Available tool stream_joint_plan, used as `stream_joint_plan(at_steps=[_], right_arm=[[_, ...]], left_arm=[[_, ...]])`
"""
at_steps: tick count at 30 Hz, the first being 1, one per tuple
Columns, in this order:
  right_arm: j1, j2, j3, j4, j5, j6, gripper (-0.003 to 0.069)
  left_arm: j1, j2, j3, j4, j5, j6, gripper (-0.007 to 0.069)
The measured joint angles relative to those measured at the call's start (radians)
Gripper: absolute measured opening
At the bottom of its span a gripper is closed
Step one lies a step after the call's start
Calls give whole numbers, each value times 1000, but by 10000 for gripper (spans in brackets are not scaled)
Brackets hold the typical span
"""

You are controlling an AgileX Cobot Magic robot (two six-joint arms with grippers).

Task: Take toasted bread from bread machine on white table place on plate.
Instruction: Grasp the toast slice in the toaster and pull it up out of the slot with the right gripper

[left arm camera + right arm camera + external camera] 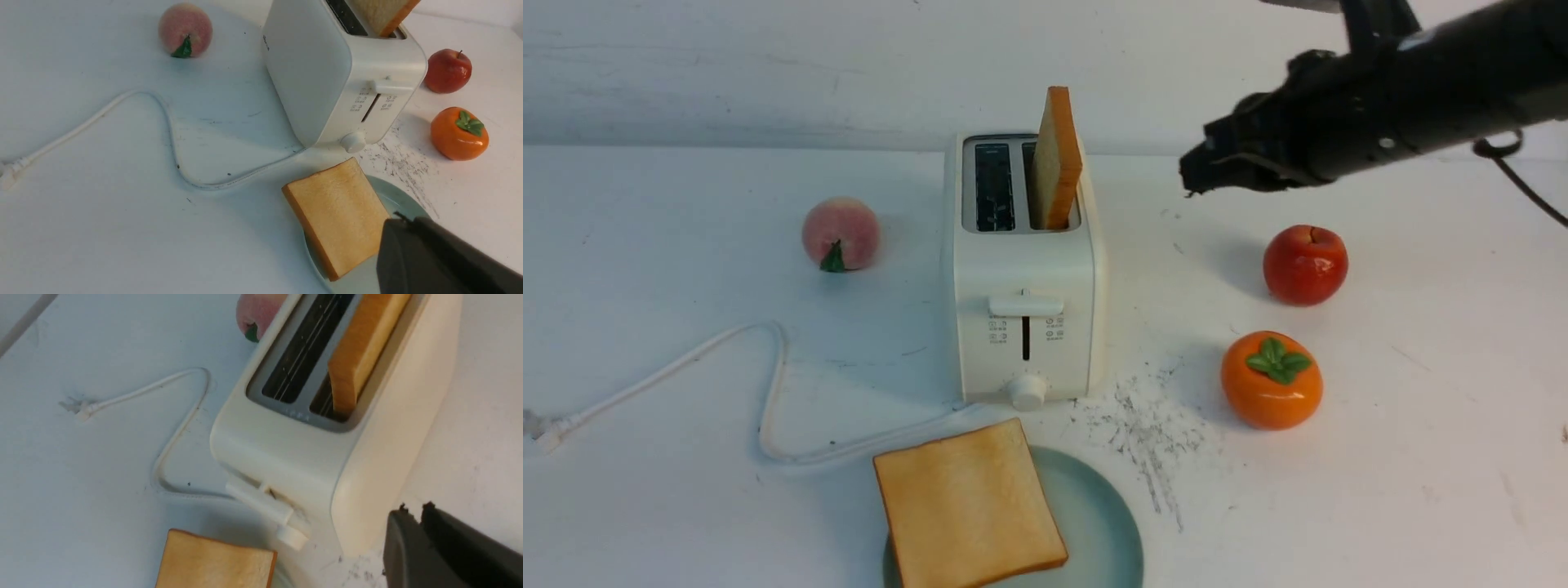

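One slice of toasted bread [1058, 159] stands upright in the right slot of the bread machine [1025, 278]; the left slot is empty. A second slice [968, 506] lies flat on the plate [1103, 523] at the white table's [645, 457] front edge, overhanging the plate's left rim. My right gripper [1188, 184] hovers right of the bread machine at slot height, apart from it, holding nothing. Its tips [412, 506] are a narrow slit apart. My left gripper [402, 218] is shut and empty, raised in front of the plate [392, 196].
A peach [840, 233] lies left of the bread machine. A red apple [1305, 264] and an orange persimmon [1271, 380] sit to its right. The white cord [768, 392] loops across the left front. Dark scratch marks [1147, 425] lie between plate and persimmon.
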Motion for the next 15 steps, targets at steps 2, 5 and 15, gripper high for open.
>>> stream_joint_plan(at_steps=[2, 5, 15], right_arm=[[20, 61, -60, -30, -33, 42, 136], [40, 128, -115, -47, -72, 97, 221], [85, 286, -235, -23, -158, 164, 481]], left_arm=[[0, -16, 0, 13, 46, -34, -14], [0, -28, 0, 45, 104, -63, -14], [0, -35, 0, 159, 252, -100, -14]])
